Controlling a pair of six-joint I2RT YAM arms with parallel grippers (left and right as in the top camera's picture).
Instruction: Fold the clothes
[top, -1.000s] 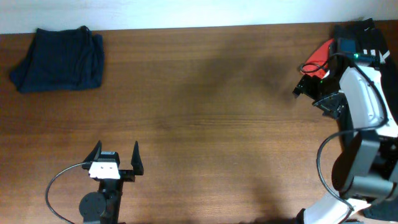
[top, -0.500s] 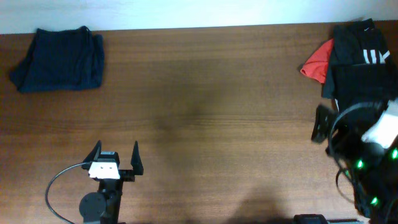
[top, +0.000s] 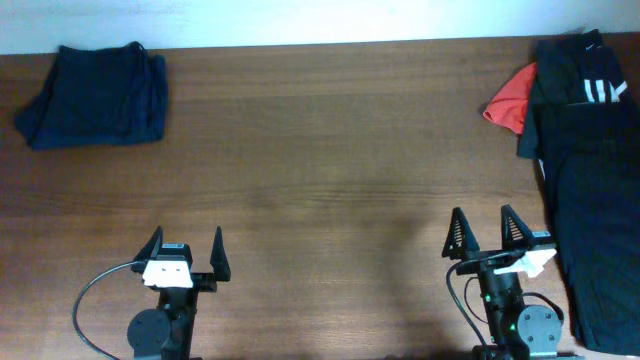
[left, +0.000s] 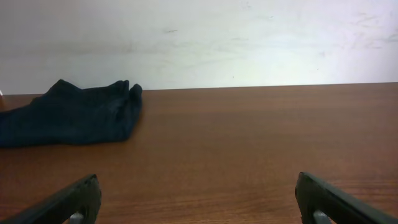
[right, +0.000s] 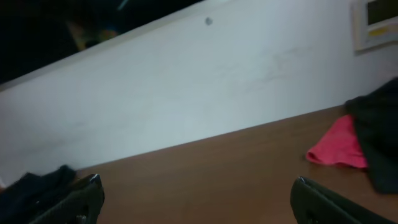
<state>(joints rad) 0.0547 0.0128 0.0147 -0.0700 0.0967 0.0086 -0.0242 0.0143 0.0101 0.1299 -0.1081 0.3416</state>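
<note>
At the far-left corner of the wooden table (top: 330, 150) lies a dark navy garment (top: 95, 95), folded into a compact bundle just short of the back edge. Nearer the front, left of centre, the left gripper (top: 187, 240) sits low over bare wood with its jaws spread wide and nothing between them. The left wrist view shows the navy bundle well ahead of it against the white wall (left: 199, 43). Right of centre, the right gripper (top: 483, 220) stands the same way, fingers parted and holding nothing. Behind it, at the far-right corner, a red garment (top: 510, 97) lies crumpled, touching a heap of black clothes (top: 590, 190) that runs unfolded down the right edge, with white stripes showing near the top.
</note>
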